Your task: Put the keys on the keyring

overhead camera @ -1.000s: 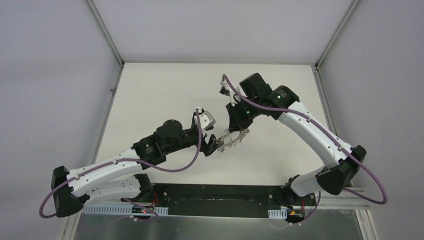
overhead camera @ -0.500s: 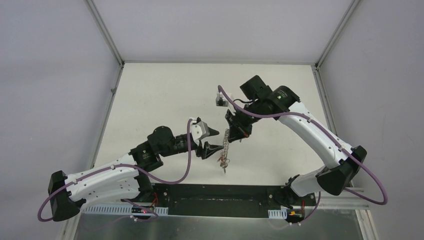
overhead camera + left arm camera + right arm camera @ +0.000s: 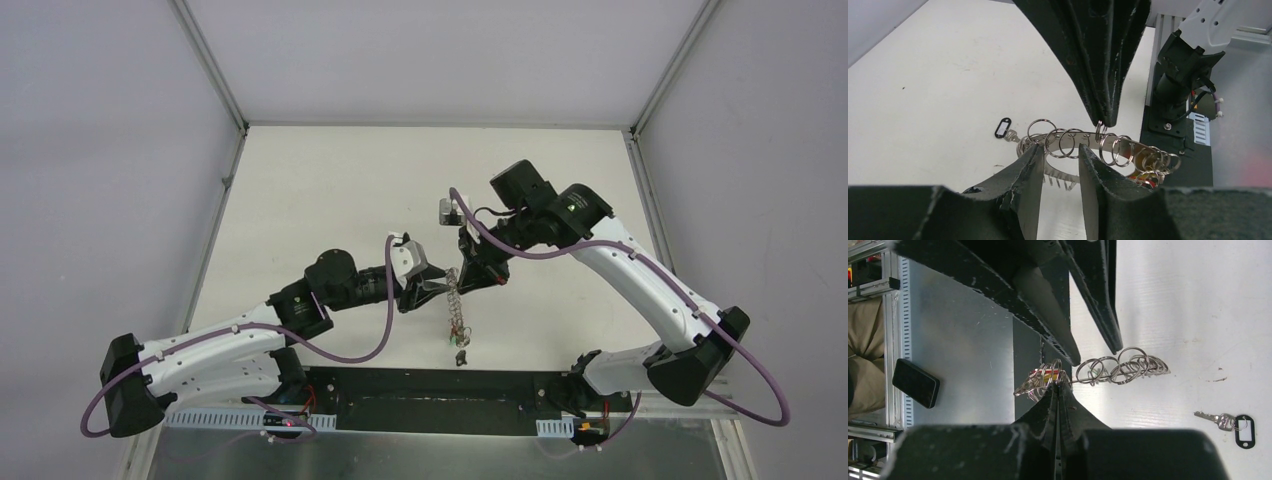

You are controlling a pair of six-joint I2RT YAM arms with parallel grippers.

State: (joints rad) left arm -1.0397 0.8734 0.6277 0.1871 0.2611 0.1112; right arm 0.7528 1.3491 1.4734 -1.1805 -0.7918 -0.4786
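Grey flat loop-edged keyring hangs by one loop from the pinched-shut right gripper; we judge the closing left gripper straddling it may twist it free.

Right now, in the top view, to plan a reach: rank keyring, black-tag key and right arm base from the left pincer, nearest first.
1. keyring, at the tips of the left pincer.
2. black-tag key, on the table near its middle.
3. right arm base, far right at the near edge.
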